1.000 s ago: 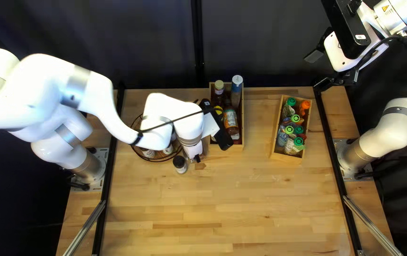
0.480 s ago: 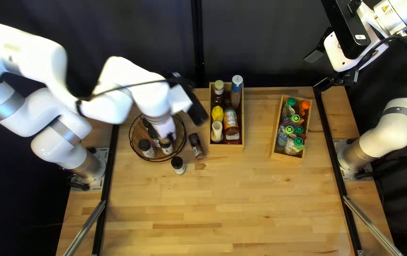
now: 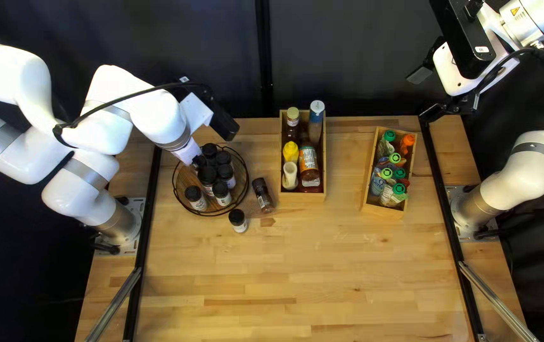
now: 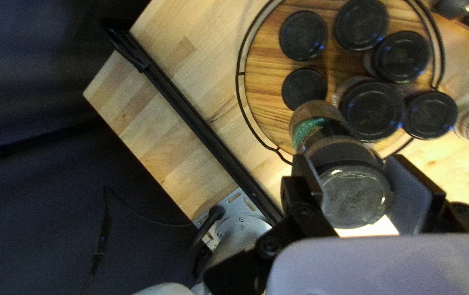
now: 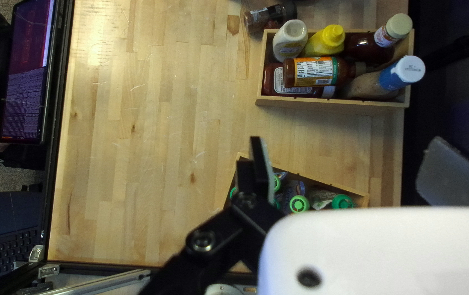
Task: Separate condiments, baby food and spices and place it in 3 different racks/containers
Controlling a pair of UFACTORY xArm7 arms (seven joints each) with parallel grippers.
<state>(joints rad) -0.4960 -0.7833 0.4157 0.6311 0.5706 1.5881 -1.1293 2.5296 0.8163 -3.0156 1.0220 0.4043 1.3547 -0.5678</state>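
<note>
1. spice jar (image 4: 354, 188) is pinched near its lid by the left gripper (image 4: 352, 166) at the round rack (image 4: 264, 82), presumably for placement.
2. loose jars (image 3: 263, 197) are unracked.
3. condiment bottles (image 3: 308, 161) are grouped by the wooden box (image 3: 302, 197).
4. pouches (image 3: 387, 197) are boxed separately; right gripper (image 5: 349, 150) is spread, likely for clearance.

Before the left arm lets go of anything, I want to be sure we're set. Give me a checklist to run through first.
1. Left gripper has the spice jar between both fingers: ok.
2. Held jar's base standing flat on the round rack: cannot tell; other jars and the viewing angle hide it.
3. All spices in the rack: not ok; one jar stands upright outside it and another lies on its side.
4. Condiment bottles inside the middle box: ok.
5. Baby food pouches in their own box: ok.
6. Right gripper open and empty: ok.
</note>
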